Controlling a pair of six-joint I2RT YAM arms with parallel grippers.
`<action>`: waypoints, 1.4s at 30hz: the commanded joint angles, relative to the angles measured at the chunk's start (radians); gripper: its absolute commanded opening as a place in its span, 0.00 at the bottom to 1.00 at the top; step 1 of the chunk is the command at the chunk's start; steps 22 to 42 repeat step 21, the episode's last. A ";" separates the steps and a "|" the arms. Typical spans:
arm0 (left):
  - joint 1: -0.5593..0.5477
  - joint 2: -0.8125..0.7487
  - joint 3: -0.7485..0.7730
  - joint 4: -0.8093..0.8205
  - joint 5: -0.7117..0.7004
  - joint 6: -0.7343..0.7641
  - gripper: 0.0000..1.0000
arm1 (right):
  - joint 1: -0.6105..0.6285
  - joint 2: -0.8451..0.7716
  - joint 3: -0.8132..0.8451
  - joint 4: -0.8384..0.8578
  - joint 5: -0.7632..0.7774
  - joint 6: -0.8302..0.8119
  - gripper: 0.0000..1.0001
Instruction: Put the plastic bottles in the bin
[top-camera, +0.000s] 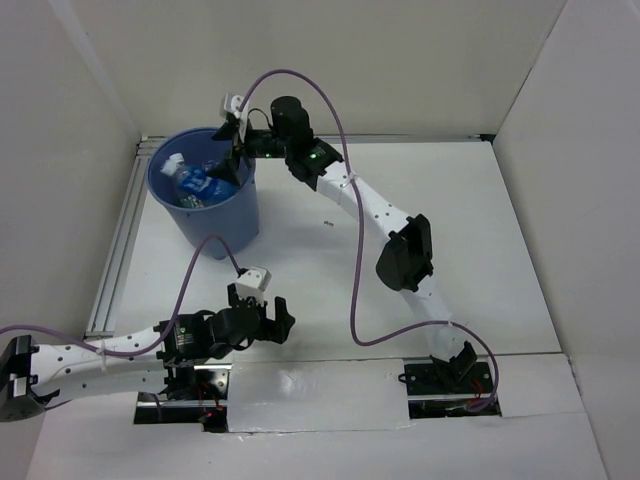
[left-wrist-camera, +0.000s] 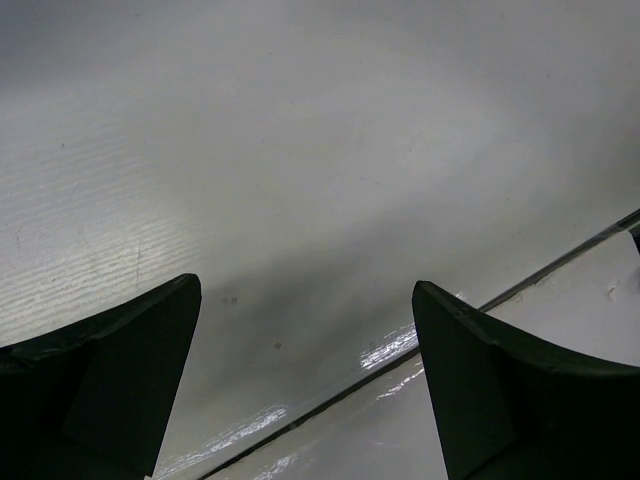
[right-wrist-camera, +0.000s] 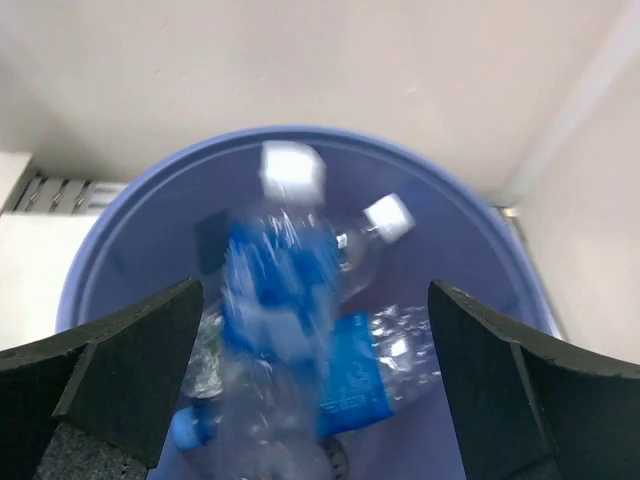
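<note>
The blue bin (top-camera: 222, 222) stands at the far left of the table. My right gripper (top-camera: 240, 135) is open over its far rim. In the right wrist view a clear bottle with a blue label (right-wrist-camera: 275, 300) is blurred in mid-fall inside the bin (right-wrist-camera: 120, 230), free of my fingers (right-wrist-camera: 120, 370). Other clear bottles (right-wrist-camera: 385, 360) with blue labels lie at the bottom; they also show in the top view (top-camera: 198, 185). My left gripper (top-camera: 278, 320) is open and empty low over the near table (left-wrist-camera: 320, 150). No orange or green bottle shows.
An aluminium rail (top-camera: 118, 245) runs along the table's left edge beside the bin. White walls close in the back and both sides. A taped seam (left-wrist-camera: 400, 350) crosses the table at the near edge, by the arm bases (top-camera: 180, 385).
</note>
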 joint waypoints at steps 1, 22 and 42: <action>-0.006 -0.014 0.009 0.098 -0.026 0.056 1.00 | -0.051 -0.083 0.058 0.110 0.061 0.092 1.00; 0.071 0.285 0.242 0.414 0.103 0.384 1.00 | -0.707 -1.080 -1.216 -0.197 0.815 0.130 1.00; 0.071 0.285 0.242 0.414 0.103 0.384 1.00 | -0.707 -1.080 -1.216 -0.197 0.815 0.130 1.00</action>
